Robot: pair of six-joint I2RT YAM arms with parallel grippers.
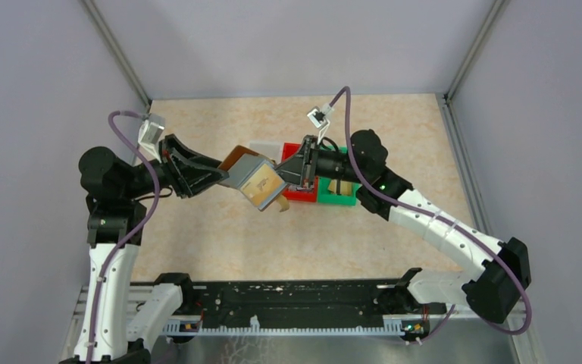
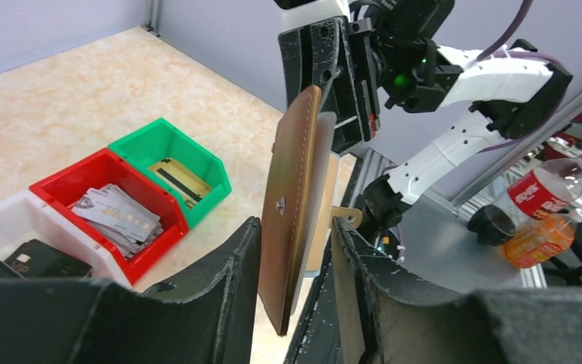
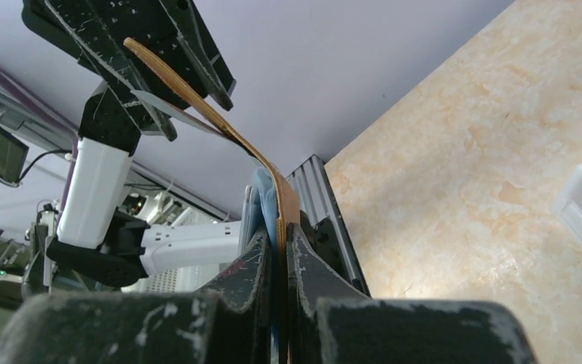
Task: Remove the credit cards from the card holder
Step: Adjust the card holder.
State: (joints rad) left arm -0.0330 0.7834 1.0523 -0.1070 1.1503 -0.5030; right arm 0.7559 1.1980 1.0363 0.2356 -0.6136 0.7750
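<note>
Both raised mid-air | right gripper [image 3: 282,244] clamps card holder [image 2: 292,205] | left gripper [image 2: 295,236] parted around it

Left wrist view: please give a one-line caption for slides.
Right hand clamps the brown card holder between open fingers of the left hand.

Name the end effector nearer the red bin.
Right. The right end effector hangs over the red bin, shut on the card holder; the left end effector is farther left, at the holder's other end.
</note>
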